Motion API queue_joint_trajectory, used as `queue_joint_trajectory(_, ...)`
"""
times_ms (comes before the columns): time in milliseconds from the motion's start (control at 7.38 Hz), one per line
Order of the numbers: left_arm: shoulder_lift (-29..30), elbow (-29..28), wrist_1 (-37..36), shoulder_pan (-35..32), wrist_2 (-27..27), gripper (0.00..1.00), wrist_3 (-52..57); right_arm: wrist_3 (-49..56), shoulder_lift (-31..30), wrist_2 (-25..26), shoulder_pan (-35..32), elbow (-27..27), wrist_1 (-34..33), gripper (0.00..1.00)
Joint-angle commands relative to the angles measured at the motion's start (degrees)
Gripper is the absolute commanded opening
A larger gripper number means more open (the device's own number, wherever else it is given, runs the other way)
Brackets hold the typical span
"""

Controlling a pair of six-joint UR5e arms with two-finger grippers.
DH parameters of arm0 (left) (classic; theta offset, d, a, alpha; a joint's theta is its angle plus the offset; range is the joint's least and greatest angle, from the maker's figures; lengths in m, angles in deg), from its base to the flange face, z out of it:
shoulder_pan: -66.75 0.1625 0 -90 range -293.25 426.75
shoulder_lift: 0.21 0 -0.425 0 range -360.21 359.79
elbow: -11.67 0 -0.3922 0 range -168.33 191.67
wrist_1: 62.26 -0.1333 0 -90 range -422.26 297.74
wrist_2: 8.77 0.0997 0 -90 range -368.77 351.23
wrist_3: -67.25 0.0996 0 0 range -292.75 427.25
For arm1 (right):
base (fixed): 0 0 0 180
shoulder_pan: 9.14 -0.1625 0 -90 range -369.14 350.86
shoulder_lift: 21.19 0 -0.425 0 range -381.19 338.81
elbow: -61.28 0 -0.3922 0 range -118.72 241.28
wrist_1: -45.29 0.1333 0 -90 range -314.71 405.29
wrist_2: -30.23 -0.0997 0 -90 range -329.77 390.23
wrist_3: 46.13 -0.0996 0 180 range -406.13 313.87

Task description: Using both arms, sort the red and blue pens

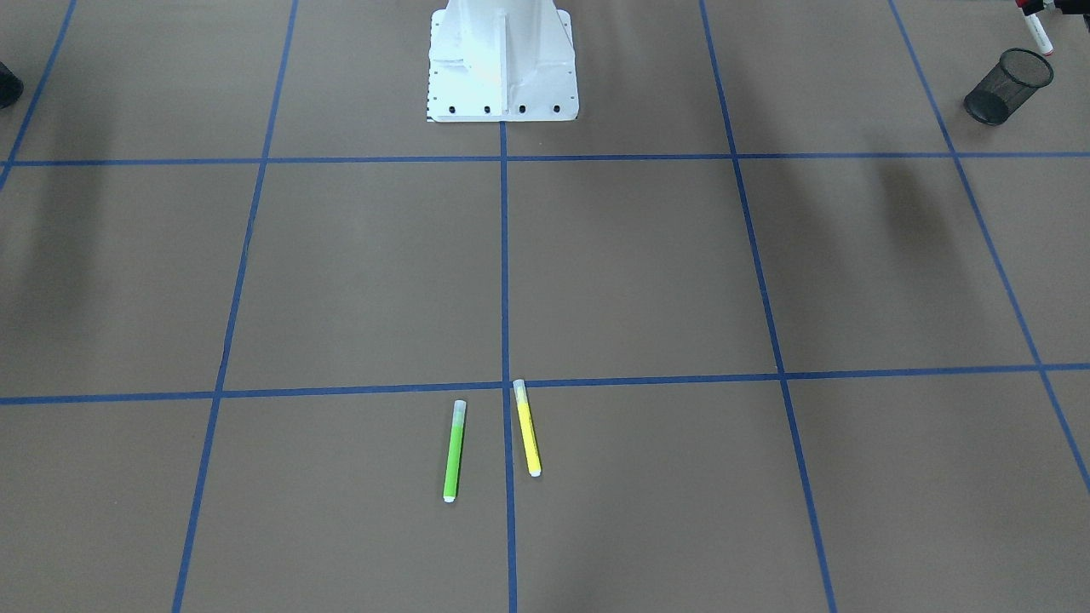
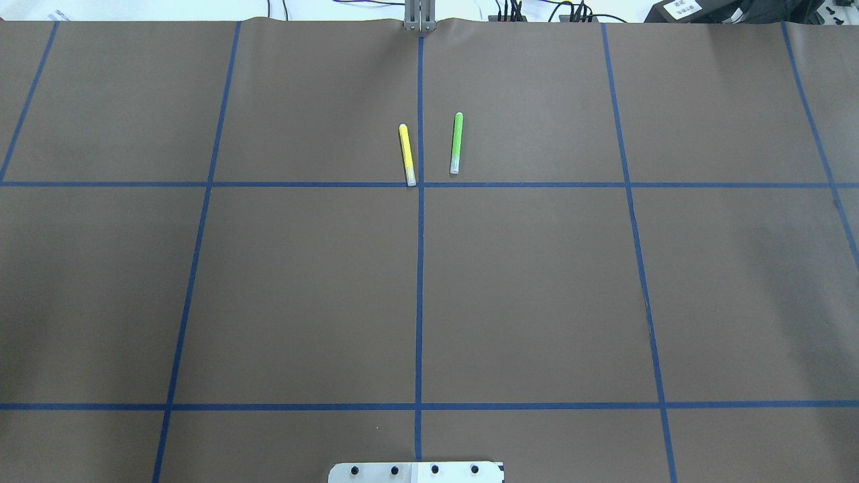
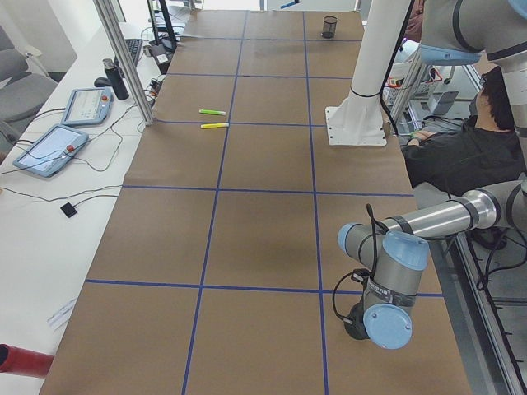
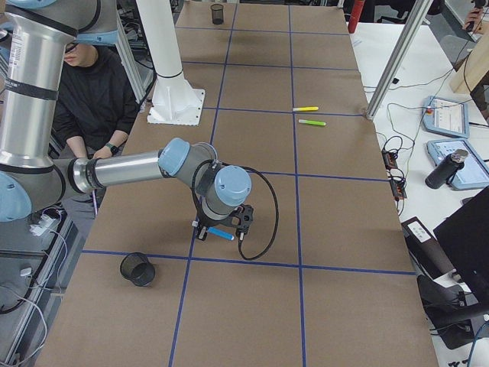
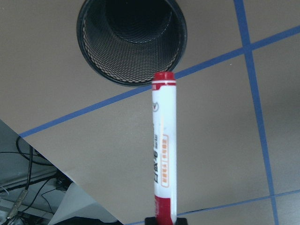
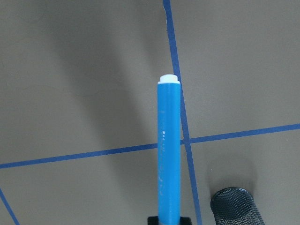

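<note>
In the left wrist view my left gripper [image 5: 161,221] is shut on the red pen [image 5: 163,145], a white barrel with red ends. The pen's tip points at the open mouth of a black mesh cup [image 5: 131,42] just ahead, and the same red pen [image 1: 1039,36] hangs above that cup [image 1: 1009,85] in the front-facing view. My right gripper [image 6: 168,221] is shut on the blue pen [image 6: 168,150], held over the brown table. A second mesh cup [image 6: 236,206] stands low and to the right of it. From the right side, the blue pen [image 4: 221,233] sits under the near arm's wrist, up and right of that cup [image 4: 138,269].
A green marker [image 2: 456,143] and a yellow marker [image 2: 407,154] lie side by side near the table's far middle, on either side of a blue tape line. The white robot base [image 1: 502,64] stands at the near edge. A seated person [image 4: 92,92] is beside the table behind the robot.
</note>
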Motion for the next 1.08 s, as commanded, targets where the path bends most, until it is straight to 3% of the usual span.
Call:
queue_joint_trajectory(0,0.13,-2.77,-0.19,-0.04,-2.38,0.00,0.03,-0.10,0.75,-0.41,-0.02,0.02,0.13,0.00)
queue_joint_trajectory(678,0.48,-7.77,-0.10,0.05,-3.18,0.00,0.03,-0.10,0.84,-0.51,-0.02,-0.06,0.13,0.00)
queue_joint_trajectory(813,1.96,-9.87,-0.10,-0.04,-3.18,0.15,0.03,-0.10,0.84,-0.51,-0.02,-0.15,0.05,0.00)
queue_joint_trajectory(949,2.76,-10.32,-0.10,0.05,-3.18,0.83,-0.05,-0.10,0.84,-0.77,-0.02,-0.24,0.05,0.00)
